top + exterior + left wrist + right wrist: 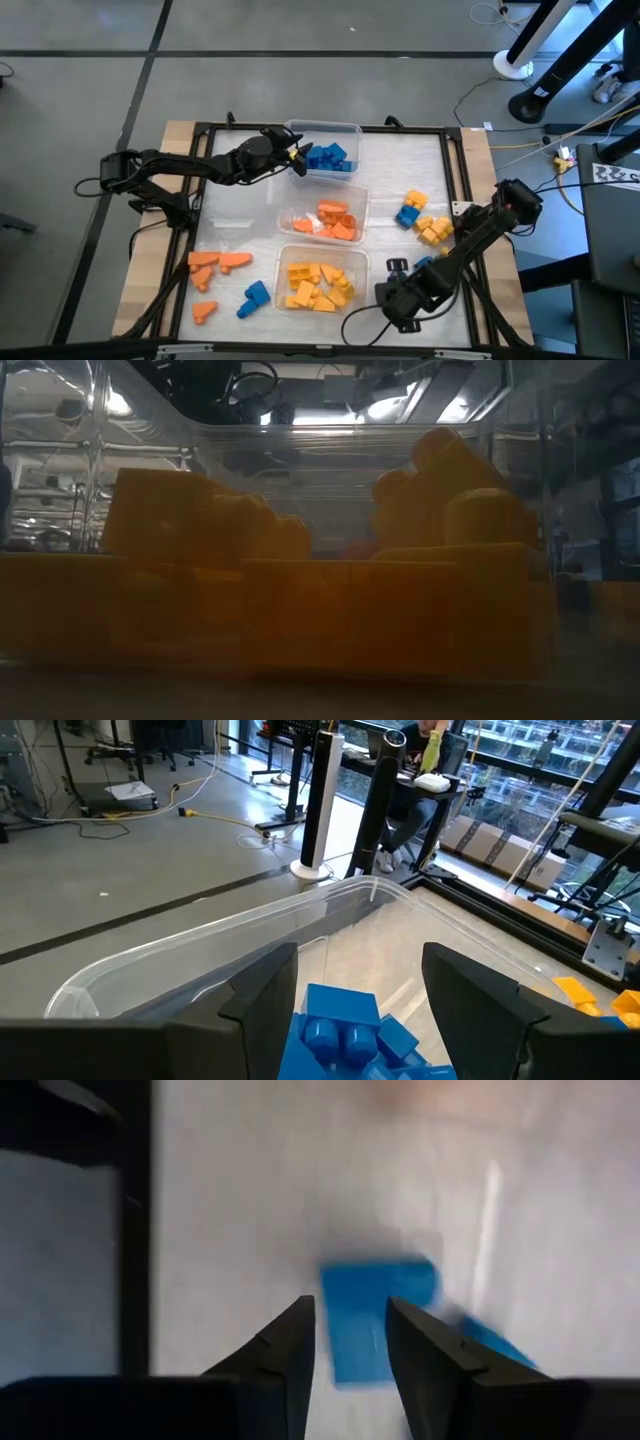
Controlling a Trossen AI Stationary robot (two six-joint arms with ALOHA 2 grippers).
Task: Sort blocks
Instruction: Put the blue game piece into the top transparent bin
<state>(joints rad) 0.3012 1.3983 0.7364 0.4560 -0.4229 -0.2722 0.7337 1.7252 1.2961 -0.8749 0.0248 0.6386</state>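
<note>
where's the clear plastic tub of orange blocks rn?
High view: the clear plastic tub of orange blocks sits mid-table, the middle of three tubs, between the blue-block tub beyond it and the yellow-block tub at the near edge.

We see a white table (400, 160) w/ black frame and wood edges. On it, down the middle: 3 clear tubs (322, 215), holding blue, orange and yellow blocks. Loose on the top: orange blocks (215, 262) and a blue block (254, 297) at left, a blue/yellow cluster (422, 218) at right, another blue piece (372, 1312) near the right front.
</note>
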